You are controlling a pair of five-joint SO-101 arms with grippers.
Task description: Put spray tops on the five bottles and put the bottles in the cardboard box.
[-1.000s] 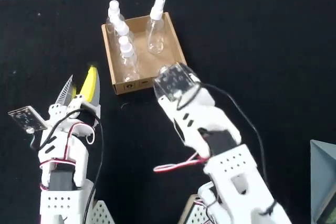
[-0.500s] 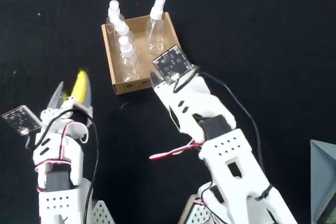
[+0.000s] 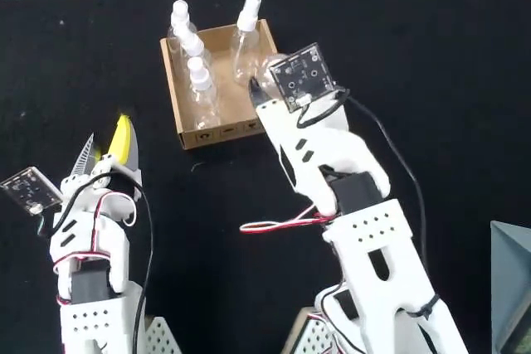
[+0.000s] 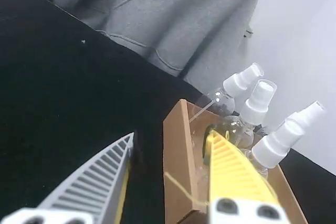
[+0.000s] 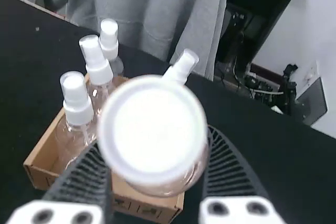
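Observation:
The cardboard box (image 3: pixel 177 97) sits at the table's far middle and holds several clear bottles with white spray tops: three along its left side (image 3: pixel 199 80) and one at its right (image 3: pixel 246 39). My right gripper (image 3: pixel 265 93) is shut on another clear bottle (image 3: pixel 267 69), held over the box's near right corner. In the right wrist view that bottle's white spray top faces the camera between the black fingers (image 5: pixel 223 161), with the box (image 5: pixel 44 158) and capped bottles (image 5: pixel 94 66) behind. My left gripper (image 3: pixel 106 130) stands open and holds nothing, near the table's left, short of the box (image 4: pixel 178 161).
A grey-green object (image 3: pixel 510 279) stands at the right edge. Red and white cables (image 3: pixel 278 223) trail from the right arm. A person's grey garment (image 4: pixel 157 14) is behind the table's far edge. Bare black cloth (image 3: pixel 431 72) lies right of the box.
My right arm has swung the held bottle farther, up over the box's right corner. My left gripper has drawn back to the left, still open.

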